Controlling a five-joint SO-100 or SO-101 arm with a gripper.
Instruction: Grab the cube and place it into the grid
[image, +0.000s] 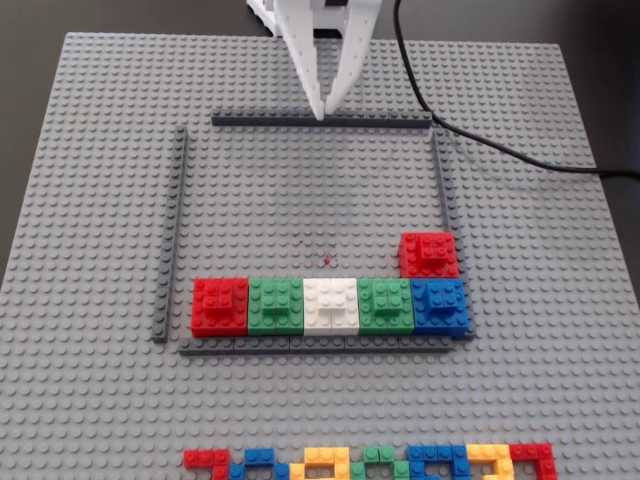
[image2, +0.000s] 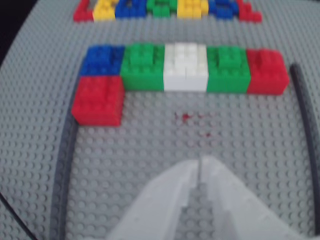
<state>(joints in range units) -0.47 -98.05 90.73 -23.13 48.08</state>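
It looks like a hobby or lab desk: a grey studded baseplate (image: 90, 200) on a dark table (image: 30, 100), a black cable (image: 480, 140) behind the pincer (image: 324, 112).

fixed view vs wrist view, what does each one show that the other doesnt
Only the fixed view shows the grid's far strip and most of the baseplate. Only the wrist view shows the gripper from behind, fingertips together and holding nothing. Both show the red cube inside the grid beside the blue block, the coloured row and the mixed brick strip.
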